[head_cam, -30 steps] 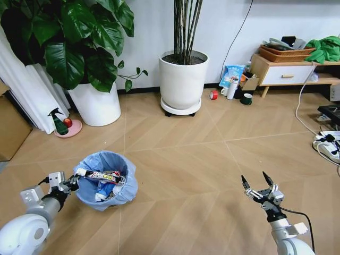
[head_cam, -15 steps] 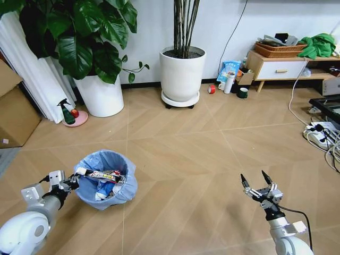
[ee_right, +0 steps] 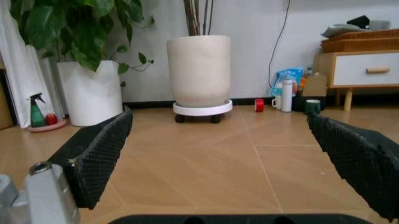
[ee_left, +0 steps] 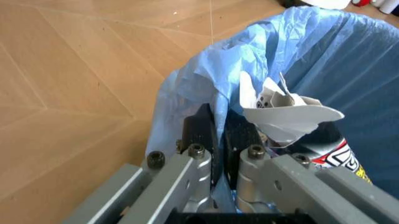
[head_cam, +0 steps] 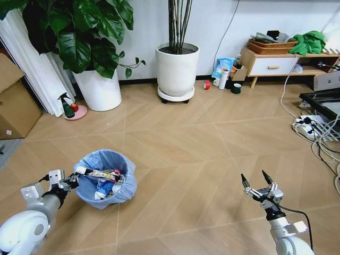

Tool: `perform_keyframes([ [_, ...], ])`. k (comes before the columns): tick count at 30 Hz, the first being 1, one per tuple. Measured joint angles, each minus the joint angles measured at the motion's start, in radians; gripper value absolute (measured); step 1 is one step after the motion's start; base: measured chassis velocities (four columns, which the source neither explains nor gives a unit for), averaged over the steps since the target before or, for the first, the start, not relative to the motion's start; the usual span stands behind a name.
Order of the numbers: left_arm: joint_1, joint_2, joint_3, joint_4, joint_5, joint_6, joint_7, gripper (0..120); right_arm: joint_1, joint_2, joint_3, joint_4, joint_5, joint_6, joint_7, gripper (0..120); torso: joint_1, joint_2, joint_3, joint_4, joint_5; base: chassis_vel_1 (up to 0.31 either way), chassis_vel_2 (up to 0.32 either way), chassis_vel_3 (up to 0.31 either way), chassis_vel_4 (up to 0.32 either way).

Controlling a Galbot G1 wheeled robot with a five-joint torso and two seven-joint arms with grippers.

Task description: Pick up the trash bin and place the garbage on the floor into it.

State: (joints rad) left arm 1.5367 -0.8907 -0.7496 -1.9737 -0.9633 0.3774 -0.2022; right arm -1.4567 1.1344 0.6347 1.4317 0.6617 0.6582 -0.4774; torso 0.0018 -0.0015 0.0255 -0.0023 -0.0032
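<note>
The trash bin (head_cam: 105,178), small, round and lined with a light-blue bag, sits low at my left over the herringbone floor (head_cam: 180,149). My left gripper (head_cam: 70,182) is shut on its rim. In the left wrist view the black pads (ee_left: 199,135) pinch the blue bag edge (ee_left: 206,84). Garbage lies inside the bin: a long printed wrapper (head_cam: 101,173) across the top and crumpled white paper (ee_left: 283,112). A small red can (head_cam: 206,84) stands far off by the wall. My right gripper (head_cam: 256,183) hangs open over bare floor, holding nothing.
Two white planters (head_cam: 177,71) (head_cam: 99,90) stand along the back wall, with a spray bottle on a pink dish (head_cam: 69,108) and a cardboard box (head_cam: 16,106) at left. A low cabinet (head_cam: 276,62) and floor cables with a power strip (head_cam: 313,127) are at right.
The whole picture has shifted and the room looks a little farther off, so the camera has moved. The bin stays in my left gripper, and the right gripper stays open.
</note>
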Motion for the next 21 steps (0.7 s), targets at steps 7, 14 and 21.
perform_keyframes([
  [7,-0.001,-0.002,0.002,-0.002,0.000,0.000,-0.001,0,-0.003,-0.002,0.003,0.002,-0.001,0.004,-0.004,100,0.000,0.000,0.000,0.0000,-0.0001,0.142,-0.135,-0.151,0.151],
  [14,-0.002,-0.001,0.001,-0.005,-0.003,0.001,-0.002,0,-0.004,-0.002,0.005,0.004,-0.003,0.010,-0.007,100,0.000,0.000,0.000,0.0000,0.0002,0.175,-0.134,-0.188,0.141],
  [21,-0.001,0.000,-0.001,-0.008,-0.006,0.001,-0.005,0,-0.005,-0.002,0.007,0.009,-0.007,0.010,-0.009,100,0.000,0.000,0.000,0.0001,0.0001,0.153,-0.167,-0.149,0.180],
])
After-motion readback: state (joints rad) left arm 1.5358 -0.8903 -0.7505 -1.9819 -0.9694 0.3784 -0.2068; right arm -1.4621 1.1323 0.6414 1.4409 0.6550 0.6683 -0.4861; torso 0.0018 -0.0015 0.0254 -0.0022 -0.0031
